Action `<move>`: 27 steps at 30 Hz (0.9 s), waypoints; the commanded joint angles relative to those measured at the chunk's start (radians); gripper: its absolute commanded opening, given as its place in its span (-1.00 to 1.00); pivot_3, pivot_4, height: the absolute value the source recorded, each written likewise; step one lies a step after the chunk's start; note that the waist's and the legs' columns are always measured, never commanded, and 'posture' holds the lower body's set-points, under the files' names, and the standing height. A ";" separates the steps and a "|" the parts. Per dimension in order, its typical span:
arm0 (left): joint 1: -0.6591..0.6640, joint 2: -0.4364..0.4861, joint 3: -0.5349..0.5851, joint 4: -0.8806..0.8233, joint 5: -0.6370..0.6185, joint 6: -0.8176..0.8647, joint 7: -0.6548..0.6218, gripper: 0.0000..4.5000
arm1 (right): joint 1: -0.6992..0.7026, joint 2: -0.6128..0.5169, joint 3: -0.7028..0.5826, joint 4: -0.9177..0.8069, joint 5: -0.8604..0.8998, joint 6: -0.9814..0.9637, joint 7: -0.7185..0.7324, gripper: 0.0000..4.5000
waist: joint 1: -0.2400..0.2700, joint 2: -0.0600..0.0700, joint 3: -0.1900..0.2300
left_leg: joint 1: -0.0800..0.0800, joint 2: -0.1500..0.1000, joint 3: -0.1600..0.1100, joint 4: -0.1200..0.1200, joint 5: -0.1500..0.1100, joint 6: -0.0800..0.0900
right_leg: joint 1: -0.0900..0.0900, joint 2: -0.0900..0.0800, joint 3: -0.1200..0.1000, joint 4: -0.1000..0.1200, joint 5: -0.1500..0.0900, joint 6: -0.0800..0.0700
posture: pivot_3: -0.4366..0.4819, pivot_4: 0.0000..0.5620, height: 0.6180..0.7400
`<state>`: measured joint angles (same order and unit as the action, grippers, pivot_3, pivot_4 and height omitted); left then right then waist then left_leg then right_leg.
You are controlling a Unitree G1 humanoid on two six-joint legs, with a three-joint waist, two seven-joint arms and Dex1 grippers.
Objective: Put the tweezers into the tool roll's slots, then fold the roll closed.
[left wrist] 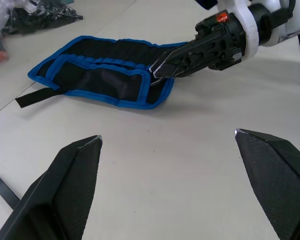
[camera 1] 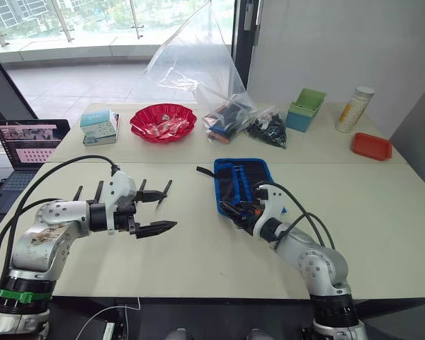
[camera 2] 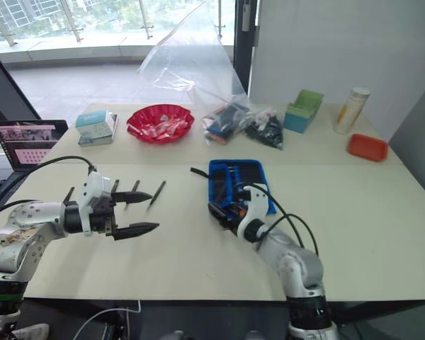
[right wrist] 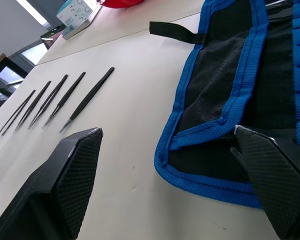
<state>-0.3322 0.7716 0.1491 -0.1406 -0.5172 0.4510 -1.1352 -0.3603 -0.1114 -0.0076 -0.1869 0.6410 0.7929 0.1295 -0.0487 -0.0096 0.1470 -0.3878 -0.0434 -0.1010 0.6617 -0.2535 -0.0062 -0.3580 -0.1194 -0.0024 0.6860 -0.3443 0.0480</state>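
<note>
left claw [camera 1: 154, 214] open, empty | tweezers [right wrist: 55, 100] lie in a row just beside it, pointing near-to-far | right claw [right wrist: 170, 165] open at tool roll's [camera 1: 239, 183] near edge

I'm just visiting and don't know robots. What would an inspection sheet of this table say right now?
Surface: pale table.
Job's things: five tweezers lie in a row, another slotted; tool roll lies open, strap out.
Clutter: red bowl, plastic bag, teal box, green bin, bottle, red lid.
Grippers: left gripper open, above the table; right gripper open, at the roll's near edge.
Cables: black cables loop along both arms.
Surroundings: laptop, window.
</note>
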 commanded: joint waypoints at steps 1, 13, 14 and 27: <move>0.014 0.023 0.034 -0.022 -0.016 -0.007 0.000 1.00 | -0.037 0.011 -0.022 0.027 -0.028 -0.048 0.012 0.98 | 0.000 0.000 0.000 | 0.000 0.000 0.000 0.000 0.000 0.000 | 0.000 0.000 0.001 0.000 0.000 0.000 | -0.05 -0.47 1.00; 0.040 0.042 0.048 -0.041 -0.018 0.021 0.041 1.00 | -0.093 0.076 -0.058 0.100 -0.033 -0.053 0.022 0.98 | -0.010 0.000 0.000 | 0.000 0.003 0.001 -0.001 0.000 0.000 | -0.003 0.007 0.015 0.001 0.000 0.000 | -0.05 -0.47 1.00; 0.046 0.046 0.047 -0.045 -0.013 0.018 0.039 1.00 | -0.100 0.086 -0.057 0.111 -0.034 -0.054 0.021 0.98 | -0.012 0.000 0.000 | 0.000 0.003 0.001 -0.001 0.000 0.000 | -0.003 0.007 0.015 0.001 0.000 0.000 | -0.05 -0.47 1.00; 0.059 0.053 0.043 -0.046 -0.005 0.005 0.041 1.00 | -0.124 0.114 -0.098 0.159 -0.048 -0.051 0.024 -0.87 | -0.021 0.000 0.000 | -0.002 0.003 0.001 -0.002 0.000 -0.001 | -0.009 0.008 0.018 0.007 0.000 0.000 | -0.05 -0.47 1.00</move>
<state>-0.2688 0.8075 0.1760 -0.1637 -0.5156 0.4636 -1.0941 -0.4601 0.0044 -0.0961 -0.0079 0.5919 0.7603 0.1431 -0.0693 -0.0096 0.1470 -0.3901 -0.0401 -0.0998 0.6599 -0.2532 -0.0068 -0.3674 -0.1115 0.0159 0.6935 -0.3443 0.0480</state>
